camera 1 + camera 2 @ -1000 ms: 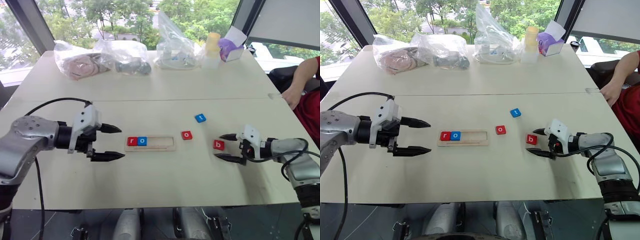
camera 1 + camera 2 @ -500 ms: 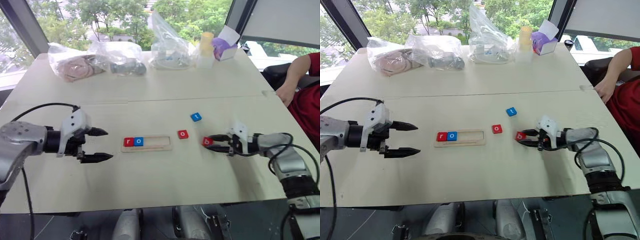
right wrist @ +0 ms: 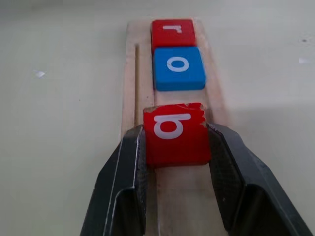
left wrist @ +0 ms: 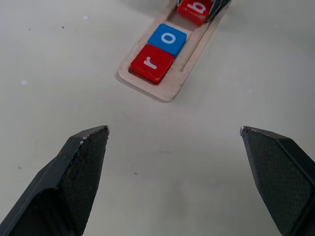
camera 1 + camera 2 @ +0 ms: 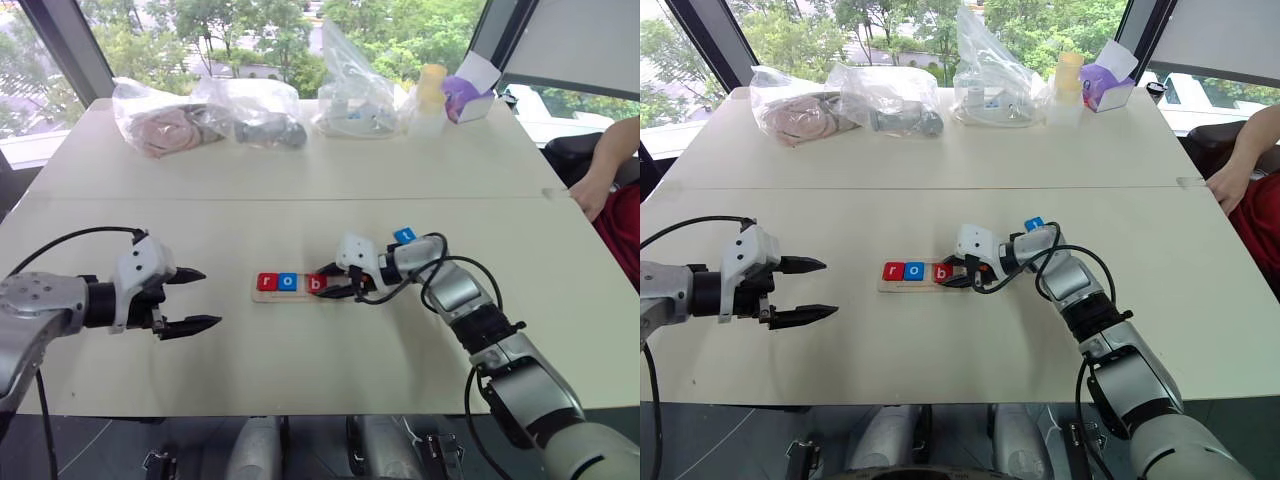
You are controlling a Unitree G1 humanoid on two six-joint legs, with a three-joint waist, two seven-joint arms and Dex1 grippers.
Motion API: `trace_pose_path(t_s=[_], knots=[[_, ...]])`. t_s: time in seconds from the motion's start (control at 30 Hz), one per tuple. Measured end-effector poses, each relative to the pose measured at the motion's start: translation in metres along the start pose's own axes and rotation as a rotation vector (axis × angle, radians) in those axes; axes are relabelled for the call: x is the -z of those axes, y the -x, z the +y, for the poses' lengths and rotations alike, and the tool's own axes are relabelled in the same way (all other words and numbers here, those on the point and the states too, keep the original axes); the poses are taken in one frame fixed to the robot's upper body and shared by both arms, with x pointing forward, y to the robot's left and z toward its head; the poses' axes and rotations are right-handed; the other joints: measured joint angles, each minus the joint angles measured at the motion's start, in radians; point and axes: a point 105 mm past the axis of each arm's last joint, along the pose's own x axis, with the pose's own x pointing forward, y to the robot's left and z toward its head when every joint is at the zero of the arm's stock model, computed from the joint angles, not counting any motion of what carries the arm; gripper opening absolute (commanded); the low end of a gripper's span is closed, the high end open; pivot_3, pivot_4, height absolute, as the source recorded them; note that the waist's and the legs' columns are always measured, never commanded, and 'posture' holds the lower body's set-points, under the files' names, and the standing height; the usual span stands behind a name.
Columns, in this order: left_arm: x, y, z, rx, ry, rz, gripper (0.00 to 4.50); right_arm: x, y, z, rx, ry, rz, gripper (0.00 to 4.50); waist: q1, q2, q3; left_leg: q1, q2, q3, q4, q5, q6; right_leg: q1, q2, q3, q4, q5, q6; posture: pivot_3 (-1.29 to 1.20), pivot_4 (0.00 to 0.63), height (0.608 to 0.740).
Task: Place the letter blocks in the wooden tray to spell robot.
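Red b block (image 3: 176,132): pinched by right gripper (image 3: 174,147) over wooden tray (image 3: 129,98), mid-frame; early release risks skewed seating. Left gripper (image 4: 172,135): wide, empty.

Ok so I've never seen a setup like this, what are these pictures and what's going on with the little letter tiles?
A two-armed robot stands at a table. Two pictures come from its head, two from cameras on its wrists. The right gripper pinches the red b block over the wooden tray, just right of the red r block and blue o block already in it. The left gripper waits open and empty beside the tray. A blue t block lies loose behind the right arm. Bags sit at the far edge; a person's arm rests at the right.
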Motion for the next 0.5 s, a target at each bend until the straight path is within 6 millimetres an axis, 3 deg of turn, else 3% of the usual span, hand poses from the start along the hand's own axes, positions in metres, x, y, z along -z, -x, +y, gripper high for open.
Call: trace_pose_path(t_s=[0.13,0.5], knots=[[0.0038,-0.0005,-0.0069,-0.009,0.024,-0.006,4.5,0.0002,-0.0047,-0.0003,0.0,-0.003,0.01,1.16,-0.001,0.0,0.0,0.001,0.001,-0.001,0.0,0.0,0.0,0.0,0.001,0.0,0.001,0.0,0.0,0.0,0.15,0.74],[-0.0018,-0.0029,-0.0019,-0.046,0.019,-0.035,4.5,-0.003,-0.0104,-0.0092,0.008,-0.005,0.029,1.16,-0.002,0.0,0.0,0.001,0.001,0.0,0.0,0.0,0.0,0.0,0.002,0.0,0.002,0.0,0.0,0.0,0.15,0.74]])
